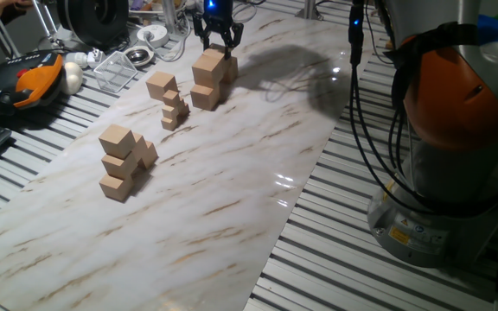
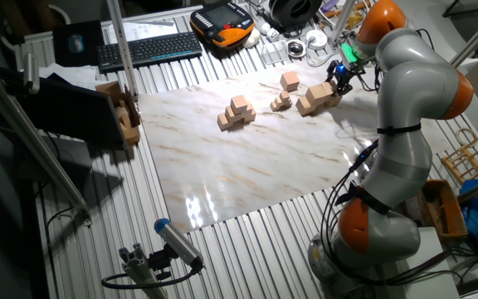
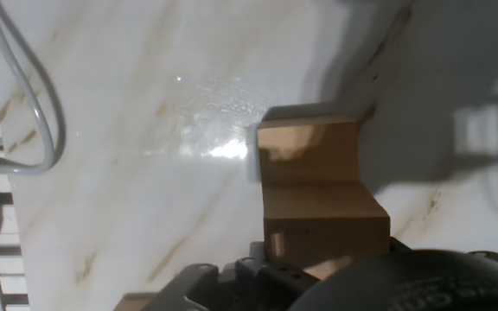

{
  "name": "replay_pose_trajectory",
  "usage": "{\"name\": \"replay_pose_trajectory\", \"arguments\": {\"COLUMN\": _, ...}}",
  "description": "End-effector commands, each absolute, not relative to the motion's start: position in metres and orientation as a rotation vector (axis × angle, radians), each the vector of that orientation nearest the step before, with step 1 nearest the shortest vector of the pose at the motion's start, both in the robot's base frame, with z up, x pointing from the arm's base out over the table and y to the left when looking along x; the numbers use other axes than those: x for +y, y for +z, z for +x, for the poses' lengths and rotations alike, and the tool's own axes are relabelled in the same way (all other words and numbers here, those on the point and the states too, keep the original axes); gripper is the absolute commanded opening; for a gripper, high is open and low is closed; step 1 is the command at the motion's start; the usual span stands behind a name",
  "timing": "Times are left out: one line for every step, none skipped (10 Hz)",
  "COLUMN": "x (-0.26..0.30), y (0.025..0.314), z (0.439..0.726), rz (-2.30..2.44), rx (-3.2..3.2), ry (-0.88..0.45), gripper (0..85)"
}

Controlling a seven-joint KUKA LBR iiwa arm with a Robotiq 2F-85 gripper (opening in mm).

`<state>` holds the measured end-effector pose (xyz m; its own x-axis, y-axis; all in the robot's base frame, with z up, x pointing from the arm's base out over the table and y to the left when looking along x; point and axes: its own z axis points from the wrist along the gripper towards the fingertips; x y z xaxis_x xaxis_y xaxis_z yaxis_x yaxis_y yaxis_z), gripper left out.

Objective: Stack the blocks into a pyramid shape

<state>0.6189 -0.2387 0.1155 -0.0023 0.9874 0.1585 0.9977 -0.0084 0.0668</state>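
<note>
The gripper (image 1: 219, 36) holds a block at the top of a small stepped pile (image 1: 209, 79) of blocks, and the pyramid looks only partly built.

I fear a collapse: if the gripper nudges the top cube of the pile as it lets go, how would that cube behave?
The top cube looks like rigid wood, so it would probably slide, not bend. Flat faces mean it likely won't roll. Perched high on the pile, it could drop off.

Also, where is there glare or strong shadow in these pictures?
Hand view: bright glare on the marble tabletop left of the tan blocks, dark shadow to the right. One fixed view: the arm's shadow lies on the marble beside the stack. Other fixed view: white reflections near the marble's front edge.
</note>
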Motion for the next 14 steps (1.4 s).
{"name": "replay_pose_trajectory", "arguments": {"x": -0.2388, "y": 0.1154, "z": 0.6189, "rz": -2.171, "rx": -2.165, "ry": -0.245, "gripper": 0.0}}
{"name": "replay_pose_trajectory", "arguments": {"x": -0.2387, "y": 0.1154, "z": 0.6188, "rz": -2.168, "rx": -2.165, "ry": -0.245, "gripper": 0.0}}
{"name": "replay_pose_trajectory", "arguments": {"x": -0.2388, "y": 0.1153, "z": 0.6188, "rz": -2.164, "rx": -2.165, "ry": -0.240, "gripper": 0.0}}
{"name": "replay_pose_trajectory", "arguments": {"x": -0.2387, "y": 0.1150, "z": 0.6187, "rz": -2.158, "rx": -2.163, "ry": -0.241, "gripper": 0.0}}
{"name": "replay_pose_trajectory", "arguments": {"x": -0.2385, "y": 0.1143, "z": 0.6185, "rz": -2.155, "rx": -2.157, "ry": -0.244, "gripper": 0.0}}
{"name": "replay_pose_trajectory", "arguments": {"x": -0.2385, "y": 0.1140, "z": 0.6186, "rz": -2.152, "rx": -2.145, "ry": -0.241, "gripper": 0.0}}
{"name": "replay_pose_trajectory", "arguments": {"x": -0.2384, "y": 0.1134, "z": 0.6187, "rz": -2.141, "rx": -2.135, "ry": -0.240, "gripper": 0.0}}
{"name": "replay_pose_trajectory", "arguments": {"x": -0.2382, "y": 0.1130, "z": 0.6189, "rz": -2.135, "rx": -2.127, "ry": -0.241, "gripper": 0.0}}
{"name": "replay_pose_trajectory", "arguments": {"x": -0.2381, "y": 0.1124, "z": 0.6190, "rz": -2.129, "rx": -2.122, "ry": -0.245, "gripper": 0.0}}
{"name": "replay_pose_trajectory", "arguments": {"x": -0.2381, "y": 0.1123, "z": 0.6190, "rz": -2.127, "rx": -2.121, "ry": -0.242, "gripper": 0.0}}
{"name": "replay_pose_trajectory", "arguments": {"x": -0.2382, "y": 0.1124, "z": 0.6191, "rz": -2.126, "rx": -2.120, "ry": -0.240, "gripper": 0.0}}
{"name": "replay_pose_trajectory", "arguments": {"x": -0.2381, "y": 0.1122, "z": 0.6193, "rz": -2.125, "rx": -2.120, "ry": -0.238, "gripper": 0.0}}
{"name": "replay_pose_trajectory", "arguments": {"x": -0.2382, "y": 0.1121, "z": 0.6193, "rz": -2.126, "rx": -2.121, "ry": -0.233, "gripper": 0.0}}
{"name": "replay_pose_trajectory", "arguments": {"x": -0.2383, "y": 0.1120, "z": 0.6194, "rz": -2.127, "rx": -2.122, "ry": -0.232, "gripper": 0.0}}
